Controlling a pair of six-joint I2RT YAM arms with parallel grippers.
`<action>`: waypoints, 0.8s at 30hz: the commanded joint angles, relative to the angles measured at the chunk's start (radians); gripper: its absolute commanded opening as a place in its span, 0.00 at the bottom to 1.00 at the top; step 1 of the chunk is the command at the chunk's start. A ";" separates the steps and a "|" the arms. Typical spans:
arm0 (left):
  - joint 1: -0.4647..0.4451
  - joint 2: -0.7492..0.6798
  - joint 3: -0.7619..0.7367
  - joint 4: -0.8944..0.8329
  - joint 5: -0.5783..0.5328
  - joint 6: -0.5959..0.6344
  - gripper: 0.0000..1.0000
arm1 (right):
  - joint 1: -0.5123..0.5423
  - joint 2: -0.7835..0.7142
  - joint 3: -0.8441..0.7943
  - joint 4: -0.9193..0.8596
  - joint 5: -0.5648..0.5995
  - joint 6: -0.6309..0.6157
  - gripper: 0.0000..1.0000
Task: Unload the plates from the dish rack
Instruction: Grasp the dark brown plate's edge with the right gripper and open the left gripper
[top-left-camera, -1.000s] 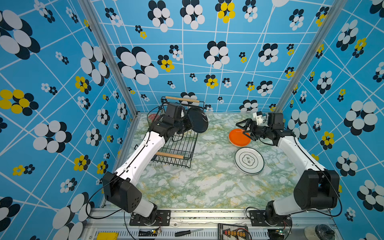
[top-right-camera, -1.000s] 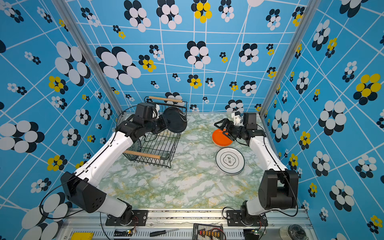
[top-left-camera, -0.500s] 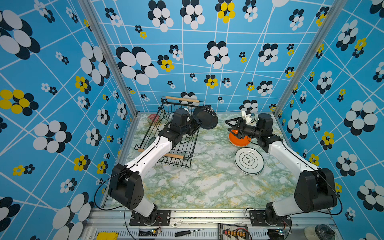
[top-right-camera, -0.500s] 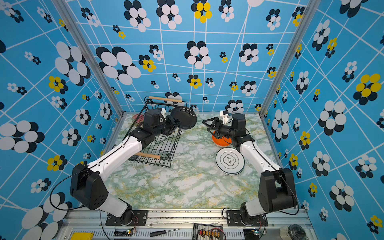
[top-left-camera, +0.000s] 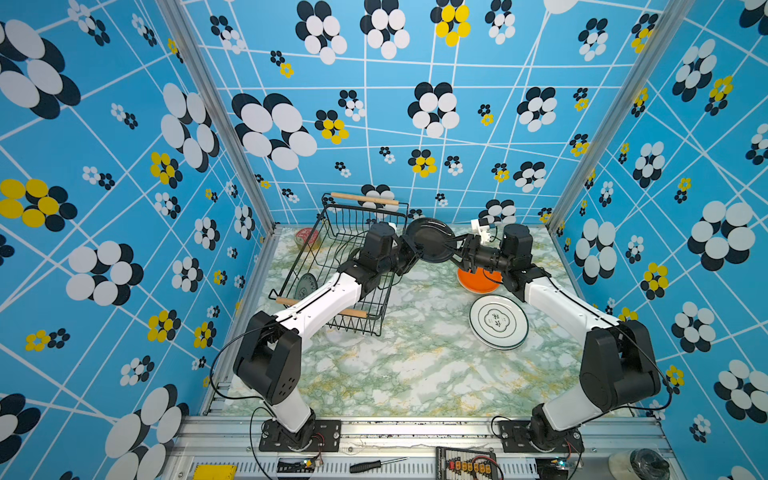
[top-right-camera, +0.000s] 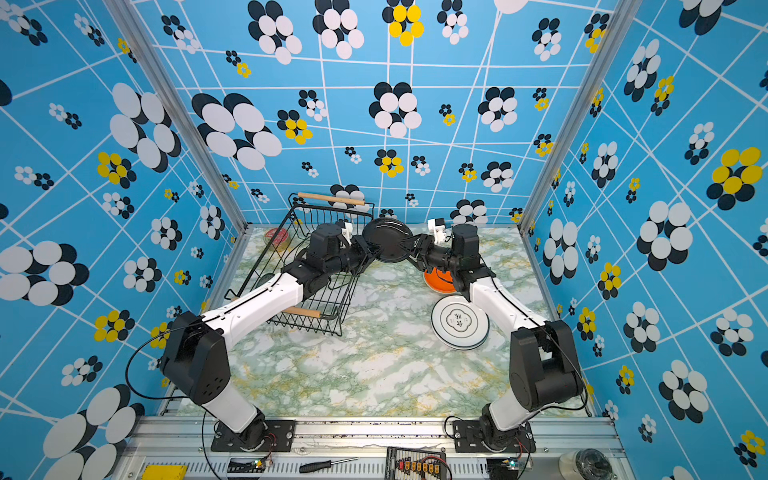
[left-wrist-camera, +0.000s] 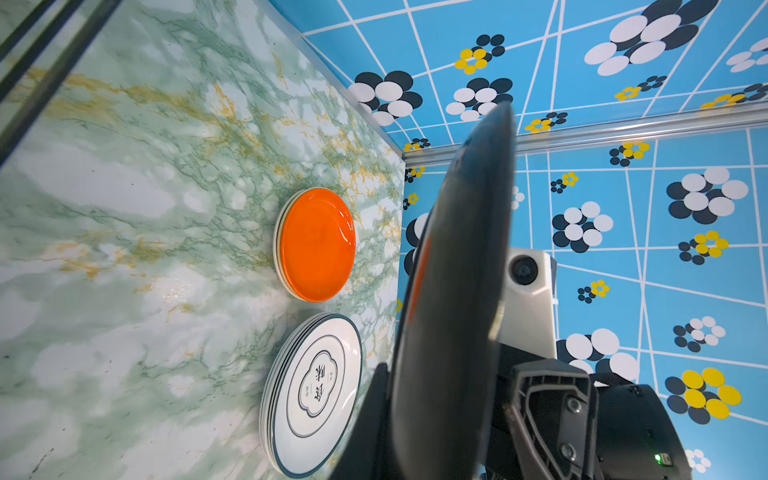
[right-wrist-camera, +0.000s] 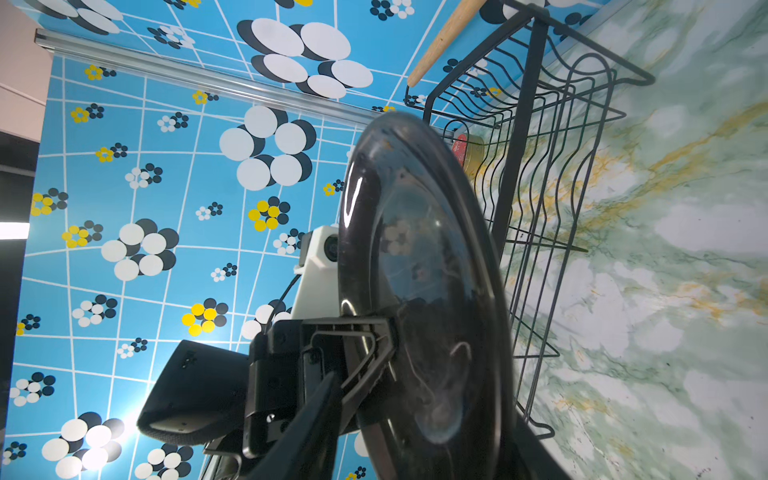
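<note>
Black plate (top-left-camera: 430, 240): upright in midair, beside the dish rack (top-left-camera: 353, 220).
Left gripper (top-left-camera: 409, 254): clamped on its rim.
Right gripper (top-left-camera: 454, 248): straddles the opposite rim; contact unclear.
Handover: left should release only once right pinches firmly.

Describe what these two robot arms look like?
The left arm and right arm have glossy white shells between chunky black joint housings, on black base plates. A thin black cable loops beside each lower joint. The left gripper and right gripper are black, with angular fingers; a white camera box tops each wrist.
</note>
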 joint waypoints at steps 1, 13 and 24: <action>-0.013 0.022 0.037 0.056 0.043 -0.021 0.00 | 0.007 0.009 0.034 0.111 -0.020 0.042 0.48; -0.029 0.073 0.065 0.101 0.097 -0.069 0.04 | 0.007 0.018 0.036 0.141 -0.025 0.069 0.11; -0.024 0.028 0.066 0.033 0.068 0.010 0.42 | 0.007 0.025 0.073 0.088 -0.040 0.033 0.00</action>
